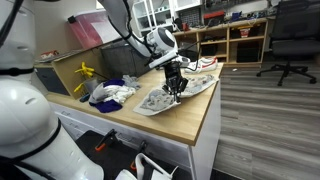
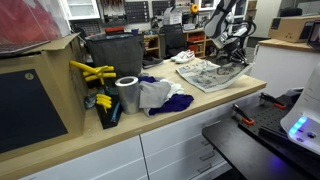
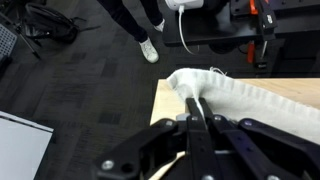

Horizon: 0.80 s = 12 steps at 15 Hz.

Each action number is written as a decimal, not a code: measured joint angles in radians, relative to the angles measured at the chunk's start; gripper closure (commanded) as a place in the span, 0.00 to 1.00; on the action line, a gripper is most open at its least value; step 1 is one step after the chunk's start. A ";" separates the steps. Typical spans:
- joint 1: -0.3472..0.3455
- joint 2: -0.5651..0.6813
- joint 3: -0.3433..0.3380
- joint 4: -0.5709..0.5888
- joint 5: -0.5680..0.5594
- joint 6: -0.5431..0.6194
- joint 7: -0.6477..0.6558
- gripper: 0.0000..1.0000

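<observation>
White arm (image 1: pixel 160 42) angled down, gripper (image 1: pixel 176 90) pinching cloth (image 1: pixel 155 101)

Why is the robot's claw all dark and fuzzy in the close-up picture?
Wrist view: the gripper sits by the lens, so it looks dark and soft against the bright white cloth; in an exterior view the rounded white housing up front blurs.

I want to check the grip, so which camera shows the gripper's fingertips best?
The wrist view: the gripper pinches the cloth edge, large and centred. In both exterior views the gripper is small, its fingertips lost against the patterned cloth.
</observation>
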<state>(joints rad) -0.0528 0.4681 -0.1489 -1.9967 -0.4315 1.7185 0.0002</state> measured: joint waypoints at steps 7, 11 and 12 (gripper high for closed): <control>-0.019 -0.033 0.011 -0.007 -0.005 -0.008 0.000 0.26; -0.007 -0.053 0.061 -0.001 0.012 0.004 0.003 0.00; -0.001 -0.057 0.075 0.003 0.026 0.015 0.004 0.00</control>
<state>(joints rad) -0.0542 0.4112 -0.0735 -1.9937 -0.4060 1.7331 0.0041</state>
